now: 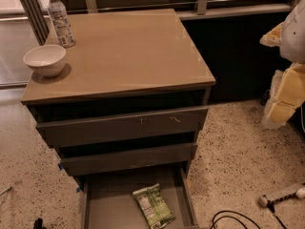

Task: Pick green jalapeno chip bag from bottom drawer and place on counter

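Speckled terrazzo floor (238, 142), dark wall (238, 46)

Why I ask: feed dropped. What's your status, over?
Tool at right edge, above floor, far from bottom drawer. Green jalapeno chip bag lying in it, untouched. Bowl, water bottle on counter left side.

The one camera looks from high up in front of the cabinet, tilted steeply down onto the desk (128, 46) and the drawer fronts. It stands fairly near: the open bottom drawer (109, 199) runs off the lower edge, and the gripper (288, 87) is cut by the right edge.
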